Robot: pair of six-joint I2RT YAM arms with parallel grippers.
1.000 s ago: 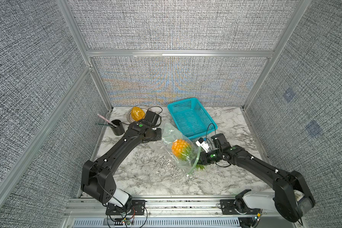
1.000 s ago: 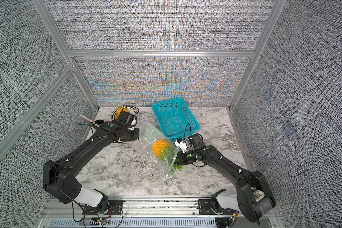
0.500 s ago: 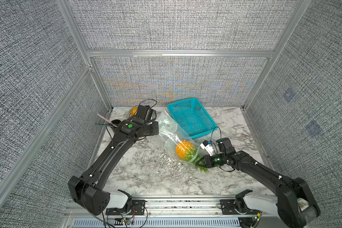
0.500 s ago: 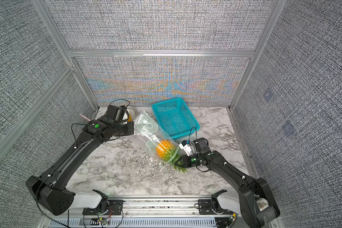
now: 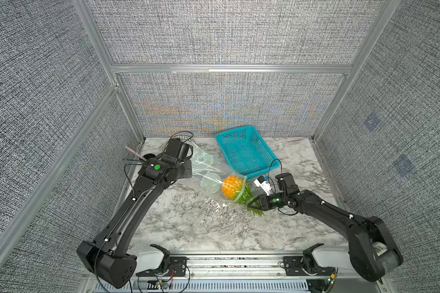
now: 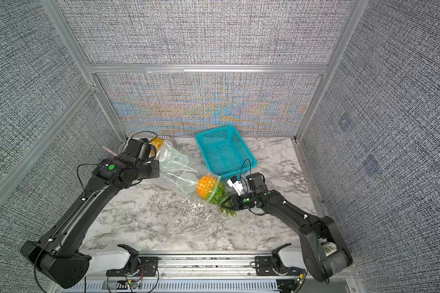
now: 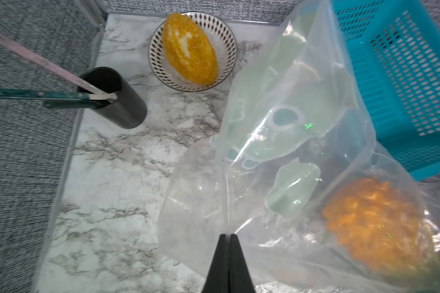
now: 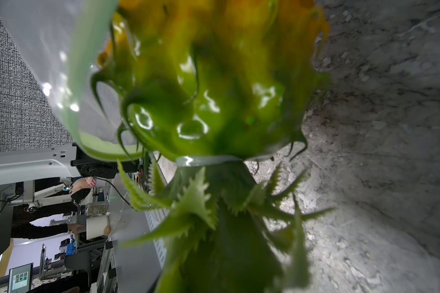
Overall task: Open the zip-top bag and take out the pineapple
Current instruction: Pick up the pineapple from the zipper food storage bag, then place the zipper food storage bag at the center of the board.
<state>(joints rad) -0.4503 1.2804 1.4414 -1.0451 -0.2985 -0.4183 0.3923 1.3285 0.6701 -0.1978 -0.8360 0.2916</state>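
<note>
1. The left gripper [image 7: 228, 238] is clenched on the clear film of the zip-top bag [image 5: 206, 167]. It pinches the closed end, far and left over the counter [image 5: 201, 228], and holds that end raised.
2. The right gripper [image 5: 255, 203] sits low at the near right. It is grasping the leaf crown [image 5: 257, 211] of the pineapple [image 5: 230, 187], and the right wrist view is filled with green leaves right at the fingers.
3. The orange body of the pineapple lies in the mouth of the bag, and the pale green zip strip [image 5: 241, 190] curves round it where the body turns green. The crown is already outside the bag.
4. The bag and the fruit share one long axis, which slants from the far left at the pinched end to the near right at the crown. The body lies just left of the right gripper and a little farther away.
5. The right arm is plainly the nearer one, while the left arm pulls the bag up and to the left.
6. Judged from this, drawing the crown along that axis toward the near right should slide the body clear of the bag. The teal basket [image 5: 235, 132] stands close behind on the far side, so a pull that drifts that way could snag on it.
</note>
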